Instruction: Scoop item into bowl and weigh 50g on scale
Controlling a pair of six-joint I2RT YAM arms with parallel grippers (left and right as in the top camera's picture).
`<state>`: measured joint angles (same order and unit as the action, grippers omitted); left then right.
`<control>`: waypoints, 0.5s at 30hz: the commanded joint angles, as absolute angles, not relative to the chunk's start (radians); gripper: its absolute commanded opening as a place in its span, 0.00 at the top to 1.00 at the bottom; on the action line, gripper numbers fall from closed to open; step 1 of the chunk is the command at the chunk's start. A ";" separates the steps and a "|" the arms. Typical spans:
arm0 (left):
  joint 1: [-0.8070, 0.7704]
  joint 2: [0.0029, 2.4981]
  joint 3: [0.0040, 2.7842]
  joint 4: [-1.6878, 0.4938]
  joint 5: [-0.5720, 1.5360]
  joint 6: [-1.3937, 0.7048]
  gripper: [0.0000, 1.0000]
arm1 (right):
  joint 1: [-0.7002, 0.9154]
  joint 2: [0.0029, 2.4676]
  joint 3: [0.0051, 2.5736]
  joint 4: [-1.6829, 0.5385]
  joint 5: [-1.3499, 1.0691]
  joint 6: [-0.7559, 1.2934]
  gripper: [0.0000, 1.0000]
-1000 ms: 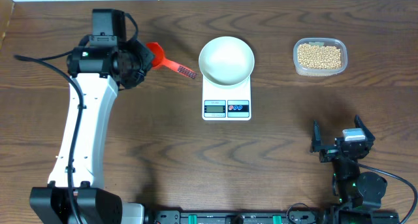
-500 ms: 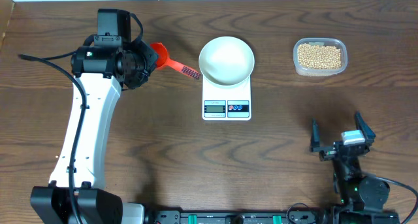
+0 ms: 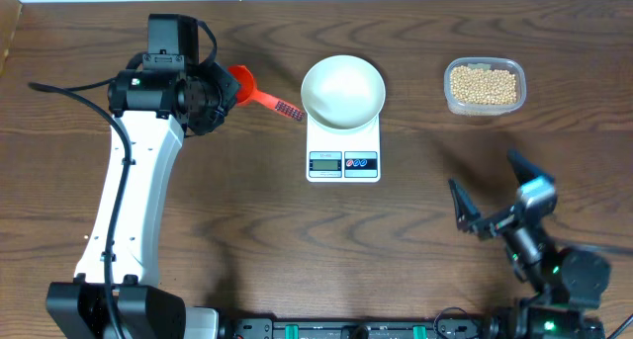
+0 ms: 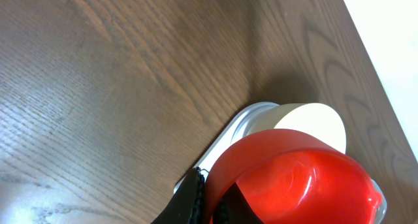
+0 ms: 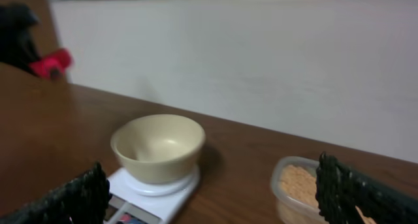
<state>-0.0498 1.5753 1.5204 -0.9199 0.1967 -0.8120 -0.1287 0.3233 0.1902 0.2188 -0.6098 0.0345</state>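
Note:
The white bowl [image 3: 342, 90] sits on the white scale [image 3: 343, 163] at the table's middle back. Pale beans [image 3: 484, 85] fill a clear tub [image 3: 451, 100] to the right of it. My left gripper [image 3: 223, 94] is shut on a red scoop [image 3: 252, 92] just left of the bowl. In the left wrist view the fingers [image 4: 192, 201] pinch the scoop [image 4: 294, 178], with the bowl [image 4: 313, 123] behind it. My right gripper [image 3: 492, 196] stands open at the front right, holding nothing. Its view faces the bowl [image 5: 159, 145], scale [image 5: 150, 194] and beans [image 5: 297, 185].
The left arm's white link [image 3: 134, 191] runs down the table's left side. A pale wall [image 5: 261, 67] rises behind the table's far edge. Bare wood lies between the scale and the right gripper.
My right gripper has swung up and tilted toward the upper left, still open. The left gripper with the scoop shifted slightly right a second ago and has held still since.

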 commanded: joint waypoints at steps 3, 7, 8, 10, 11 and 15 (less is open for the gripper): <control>-0.052 1.581 1.513 -0.927 0.194 -0.818 0.93 | -0.124 0.611 0.447 0.173 -0.809 0.066 0.01; -0.058 1.581 1.513 -0.926 0.194 -0.849 0.93 | -0.124 0.838 0.638 0.073 -0.960 0.067 0.01; -0.062 1.581 1.513 -0.926 0.194 -0.860 0.93 | -0.123 0.891 0.686 0.045 -1.004 0.073 0.01; -0.075 1.581 1.513 -0.918 0.194 -0.879 0.93 | -0.123 0.998 0.783 -0.009 -1.082 0.105 0.01; -0.085 1.581 1.513 -0.910 0.193 -0.884 0.93 | -0.123 1.050 0.828 -0.030 -1.127 0.120 0.01; -0.126 1.581 1.513 -0.893 0.192 -0.934 0.93 | -0.123 1.229 0.969 -0.041 -1.308 0.187 0.01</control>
<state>-0.0971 1.5753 1.5188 -0.8989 0.1963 -0.8772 -0.1284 1.1397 0.8799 -0.0364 -1.0946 0.1146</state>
